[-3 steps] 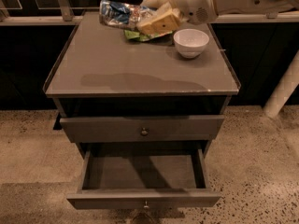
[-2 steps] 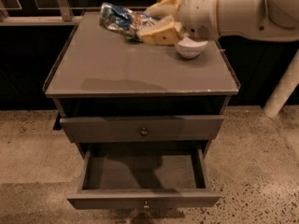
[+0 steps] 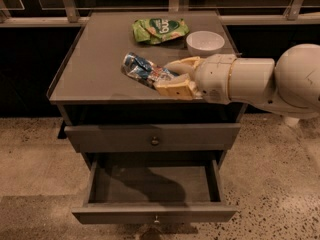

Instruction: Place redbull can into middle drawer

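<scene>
The redbull can (image 3: pixel 142 69) is a slim silver-and-blue can, held tilted on its side in the air above the front of the cabinet top (image 3: pixel 95 69). My gripper (image 3: pixel 172 79) comes in from the right on a thick white arm (image 3: pixel 260 81) and is shut on the can's right end, one tan finger above it and one below. The middle drawer (image 3: pixel 152 186) is the lower grey drawer; it stands pulled open below the can, its inside bare, with a small knob on its front. The matching drawer above it (image 3: pixel 155 136) is closed.
A green snack bag (image 3: pixel 159 30) lies at the back of the cabinet top. A white bowl (image 3: pixel 205 42) stands to its right, just behind my arm. Railing posts run behind the cabinet. Speckled floor surrounds the cabinet.
My gripper has carried the can from the back of the cabinet top, by the bag and bowl, forward and lower toward the front edge. The green bag is now uncovered.
</scene>
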Robot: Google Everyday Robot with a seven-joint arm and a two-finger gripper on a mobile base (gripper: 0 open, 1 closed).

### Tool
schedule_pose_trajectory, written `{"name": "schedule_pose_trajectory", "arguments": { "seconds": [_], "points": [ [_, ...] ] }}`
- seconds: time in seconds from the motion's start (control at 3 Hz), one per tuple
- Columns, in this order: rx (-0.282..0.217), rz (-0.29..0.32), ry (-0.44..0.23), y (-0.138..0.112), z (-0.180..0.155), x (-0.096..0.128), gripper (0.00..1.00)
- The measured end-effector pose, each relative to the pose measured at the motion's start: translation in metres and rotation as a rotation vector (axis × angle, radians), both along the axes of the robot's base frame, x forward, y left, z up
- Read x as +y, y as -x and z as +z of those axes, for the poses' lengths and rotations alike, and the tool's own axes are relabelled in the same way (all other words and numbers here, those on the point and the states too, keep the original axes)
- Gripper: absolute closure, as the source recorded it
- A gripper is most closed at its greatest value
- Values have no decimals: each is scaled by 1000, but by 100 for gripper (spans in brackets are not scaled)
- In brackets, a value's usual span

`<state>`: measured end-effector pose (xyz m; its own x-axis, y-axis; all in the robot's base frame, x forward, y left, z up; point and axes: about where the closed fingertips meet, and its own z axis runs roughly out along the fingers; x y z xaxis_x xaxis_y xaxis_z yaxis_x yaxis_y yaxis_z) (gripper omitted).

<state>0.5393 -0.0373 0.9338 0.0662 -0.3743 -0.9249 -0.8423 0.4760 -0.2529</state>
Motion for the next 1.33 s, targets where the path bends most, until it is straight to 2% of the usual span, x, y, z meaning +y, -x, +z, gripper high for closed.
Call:
{"name": "schedule_pose_trajectory", "arguments": {
  "seconds": [0.33, 0.67, 1.0, 1.33],
  "points": [
    [0, 0, 0, 0, 0, 0, 100],
    [62, 15, -20, 10, -26, 6, 100],
    [174, -23, -98, 30, -73, 5, 100],
    [265, -56, -155, 55, -122, 2, 100]
  ]
}}
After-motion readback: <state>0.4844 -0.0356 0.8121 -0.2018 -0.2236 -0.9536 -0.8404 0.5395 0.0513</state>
